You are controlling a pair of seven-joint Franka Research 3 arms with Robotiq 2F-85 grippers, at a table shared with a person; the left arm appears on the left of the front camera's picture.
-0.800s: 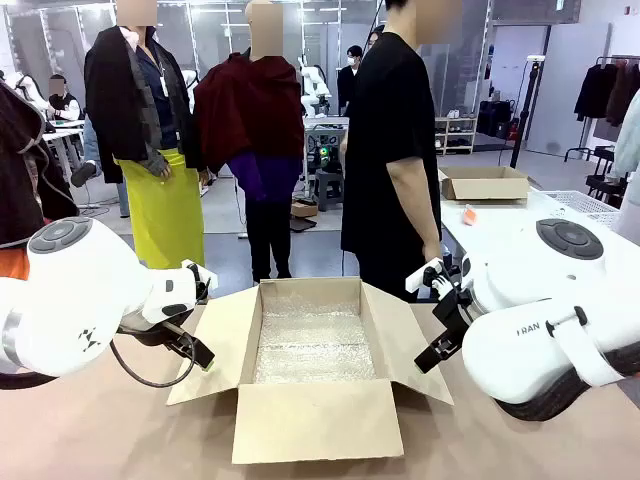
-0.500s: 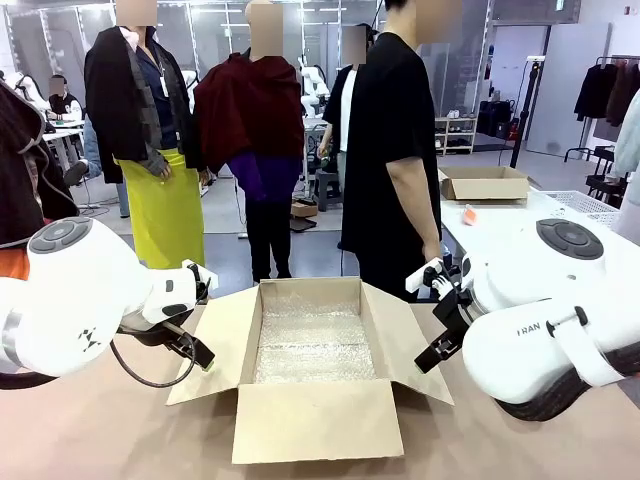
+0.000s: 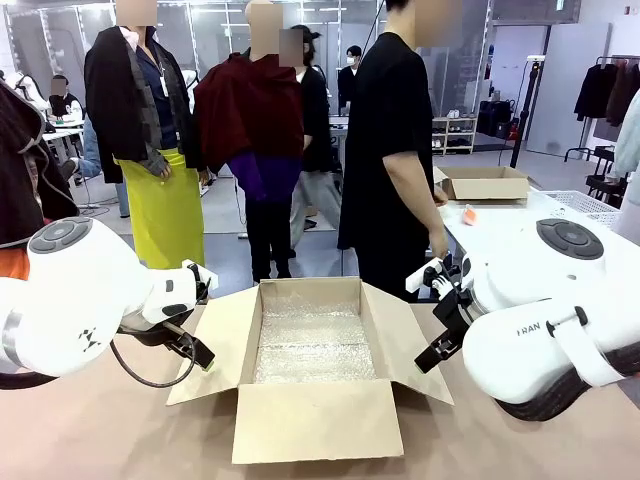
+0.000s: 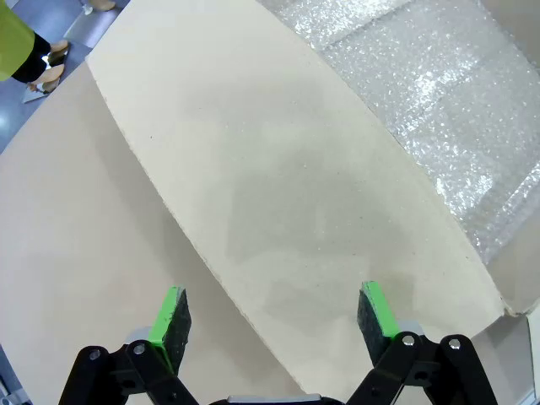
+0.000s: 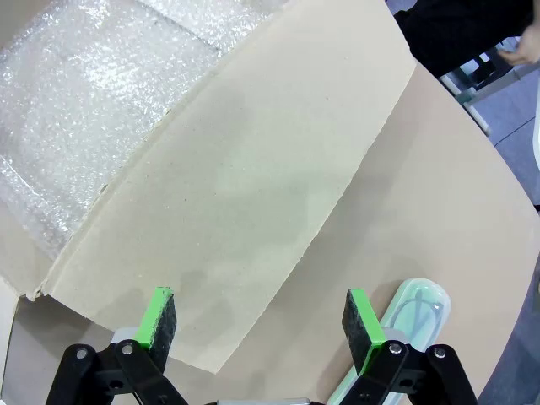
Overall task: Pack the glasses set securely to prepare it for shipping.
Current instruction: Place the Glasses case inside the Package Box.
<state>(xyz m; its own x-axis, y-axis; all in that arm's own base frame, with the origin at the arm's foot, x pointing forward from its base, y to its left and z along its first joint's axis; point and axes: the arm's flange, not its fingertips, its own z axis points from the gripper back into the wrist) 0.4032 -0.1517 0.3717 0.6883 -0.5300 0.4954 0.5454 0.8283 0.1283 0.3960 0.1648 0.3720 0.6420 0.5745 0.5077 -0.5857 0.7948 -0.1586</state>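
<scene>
An open cardboard box stands mid-table, its floor lined with bubble wrap. My left gripper hangs open over the box's left flap, nothing between its green pads. At the other side my right gripper is open over the right flap, also empty. Of the glasses set, a pale mint green case lies on the table just beyond the right flap, partly behind my right gripper's fingers. Bubble wrap shows at the edge of both wrist views.
A person in black stands at the far side, turned toward a white side table holding a smaller cardboard box and a small orange-red thing. Bare brown tabletop lies around the box.
Both arms and the box are still. A person farther off has walked left behind the scene, and the person in black has reached a hand toward the side table.
</scene>
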